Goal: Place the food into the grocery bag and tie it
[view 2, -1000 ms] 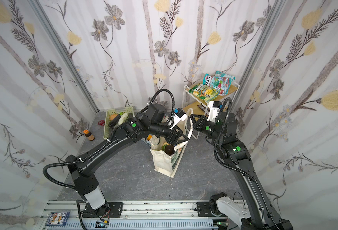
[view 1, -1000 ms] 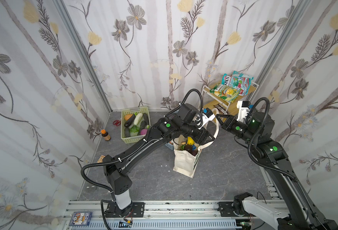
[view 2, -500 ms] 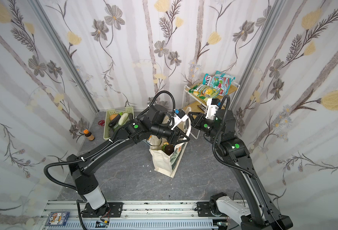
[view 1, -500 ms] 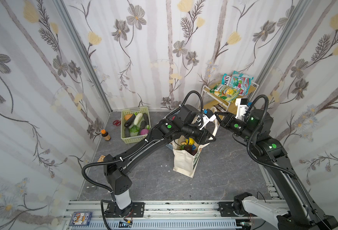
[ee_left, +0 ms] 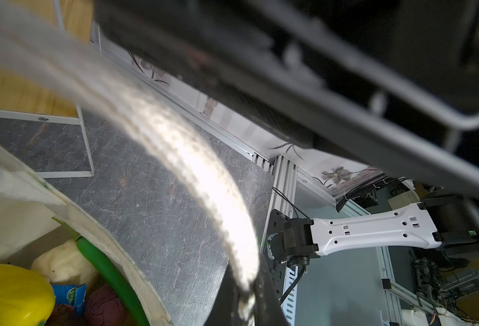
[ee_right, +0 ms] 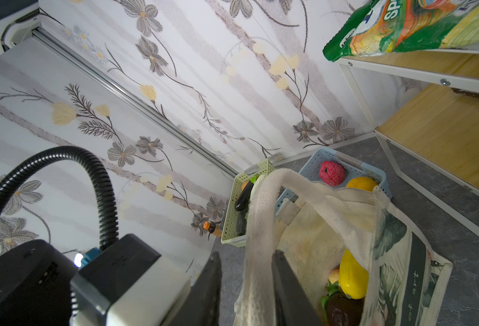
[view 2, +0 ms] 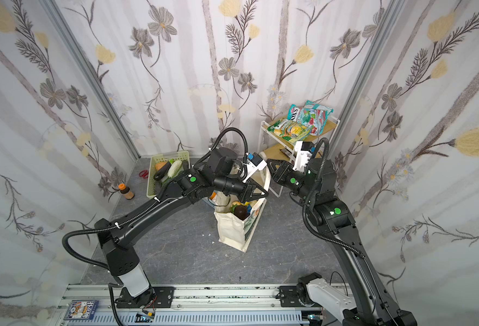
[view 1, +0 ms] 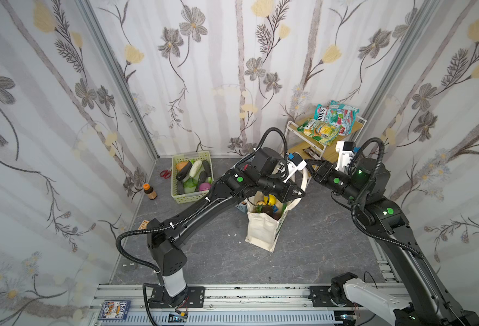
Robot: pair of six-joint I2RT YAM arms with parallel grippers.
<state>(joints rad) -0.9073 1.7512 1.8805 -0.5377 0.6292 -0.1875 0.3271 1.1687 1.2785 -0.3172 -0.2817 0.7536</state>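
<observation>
The grocery bag (view 1: 262, 228) (view 2: 231, 228) stands upright on the grey floor, with food in it: a yellow fruit (view 1: 269, 200) (ee_right: 352, 276) and darker pieces. My left gripper (view 1: 300, 193) (ee_left: 246, 307) hangs over the bag's mouth, shut on a cream handle strap (ee_left: 204, 175). My right gripper (view 1: 308, 163) (ee_right: 246, 255) is just behind it, level with the strap's top. Its jaws stand open with the handle loop (ee_right: 260, 214) running loosely between the fingers (ee_right: 286, 282).
A green basket (view 1: 190, 176) of vegetables sits at the back left. A blue basket (ee_right: 345, 175) with red and orange fruit is behind the bag. A white rack (view 1: 328, 146) with snack bags (view 1: 328, 124) stands at the back right. A small bottle (view 1: 149, 192) and scissors (view 1: 164, 173) lie by the left wall.
My left gripper has closed on the handle strap. My right gripper, shut on the handle before, has opened and shifted slightly back and up.
</observation>
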